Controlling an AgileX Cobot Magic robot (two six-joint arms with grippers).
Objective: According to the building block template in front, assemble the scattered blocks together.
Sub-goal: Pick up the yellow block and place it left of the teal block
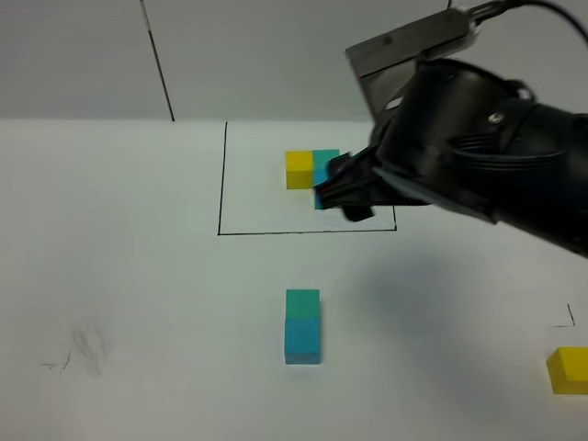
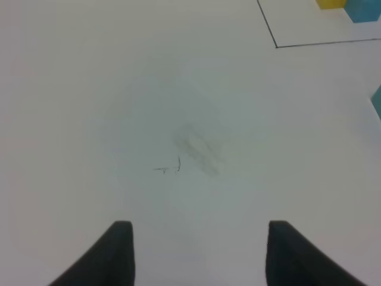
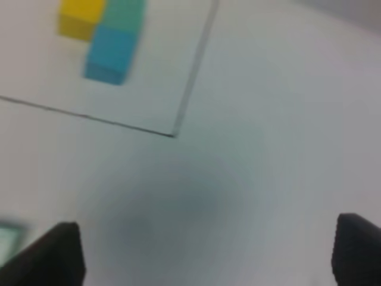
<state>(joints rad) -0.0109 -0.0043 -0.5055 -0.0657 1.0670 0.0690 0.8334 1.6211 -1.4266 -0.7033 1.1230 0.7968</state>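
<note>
The building block template sits inside a black-line rectangle point(image 1: 220, 184): a yellow cube point(image 1: 299, 170), a teal-green cube point(image 1: 326, 158) and a sky-blue cube point(image 3: 110, 53) that my right gripper half hides in the high view. Of the scattered blocks, the teal-green one point(image 1: 302, 303) and the sky-blue one point(image 1: 302, 342) stand touching in a line nearer the front. The yellow one point(image 1: 570, 369) lies alone at the far right. My right gripper point(image 1: 343, 191) point(image 3: 208, 256) hangs open above the table, holding nothing. My left gripper point(image 2: 199, 253) is open over bare table.
A faint pencil smudge point(image 1: 84, 349) point(image 2: 199, 149) marks the table at the front left. A small black corner mark point(image 1: 570, 317) lies just behind the lone yellow block. The bulky right arm point(image 1: 487, 147) fills the upper right of the high view.
</note>
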